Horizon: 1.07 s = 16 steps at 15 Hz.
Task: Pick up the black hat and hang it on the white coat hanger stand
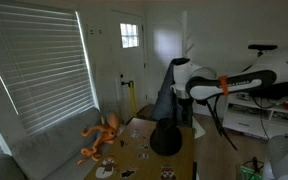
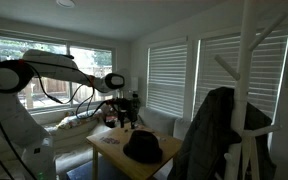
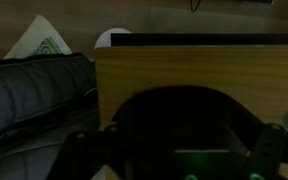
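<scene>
The black hat (image 1: 166, 138) lies flat on a wooden table (image 1: 184, 160), brim down and round top up. In both exterior views it sits alone on its part of the table (image 2: 102, 150), and nothing holds the hat (image 2: 142, 147). In the wrist view the hat (image 3: 179, 120) is a big dark hump at the near edge of the table (image 3: 184, 70).

The gripper (image 3: 174, 160) shows best in the wrist view. Its two fingers (image 3: 79, 152) are spread wide, one on the left and one on the right, with the hat in between and farther on. I cannot tell from this view if they touch the hat. In an exterior view the white robot arm (image 1: 239, 80) reaches in from the right, and its end is just beyond the hat, about level with its top.

The white coat hanger stand (image 2: 246, 60) is tall and thin, on the right and near the camera, with short pegs poking up. A long dark jacket (image 2: 212, 135) hangs on it, just right of the table.

A few small things lie on the table, one of them a red and white sticker. An orange toy (image 1: 102, 135) sits on a grey sofa (image 1: 54, 150) left of the table. Behind the sofa are window blinds (image 1: 39, 60), and far back is a white door (image 1: 132, 70).
</scene>
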Each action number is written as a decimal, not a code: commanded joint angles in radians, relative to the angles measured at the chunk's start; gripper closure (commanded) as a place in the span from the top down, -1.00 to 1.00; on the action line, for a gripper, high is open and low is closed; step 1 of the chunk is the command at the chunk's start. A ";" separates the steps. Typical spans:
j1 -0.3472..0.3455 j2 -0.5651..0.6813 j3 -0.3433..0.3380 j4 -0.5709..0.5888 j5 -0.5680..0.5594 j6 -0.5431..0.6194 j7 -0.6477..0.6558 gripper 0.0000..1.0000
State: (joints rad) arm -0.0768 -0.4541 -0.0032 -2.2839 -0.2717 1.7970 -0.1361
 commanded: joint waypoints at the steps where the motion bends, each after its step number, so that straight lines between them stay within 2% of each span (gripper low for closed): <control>1: 0.018 0.001 -0.014 0.003 -0.006 -0.005 0.006 1.00; 6: 0.014 0.008 -0.015 0.007 -0.007 -0.007 0.016 1.00; 12: -0.032 0.093 -0.073 0.035 0.082 0.119 0.224 1.00; 16: -0.042 0.125 -0.089 0.040 0.187 0.224 0.332 1.00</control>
State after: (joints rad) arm -0.1115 -0.3596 -0.0867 -2.2694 -0.1657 1.9756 0.1187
